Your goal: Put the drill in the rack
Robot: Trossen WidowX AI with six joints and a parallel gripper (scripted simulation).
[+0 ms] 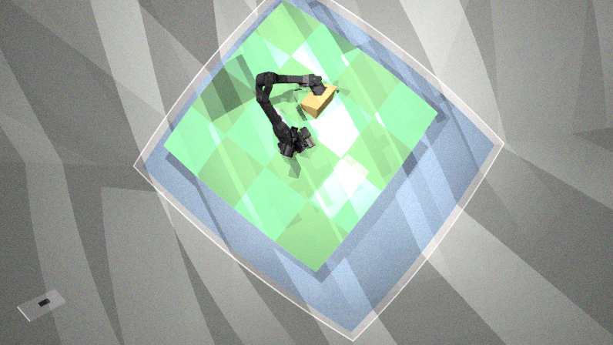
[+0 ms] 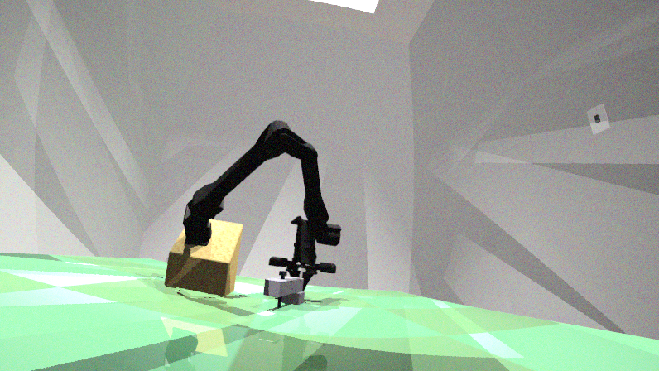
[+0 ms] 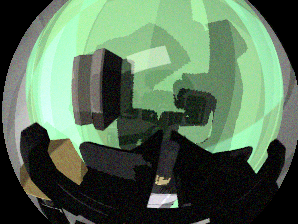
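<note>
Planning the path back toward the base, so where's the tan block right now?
In the exterior view, the tan block sits left of the gripper, directly beneath the arm's base end.

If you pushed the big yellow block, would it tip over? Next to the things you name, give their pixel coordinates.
Probably not easily: the yellow block (image 1: 316, 102) (image 2: 200, 276) (image 3: 67, 162) looks broad and low. Its flat sides suggest it wouldn't roll. Its straight edges make it look stiff, not floppy.
</note>
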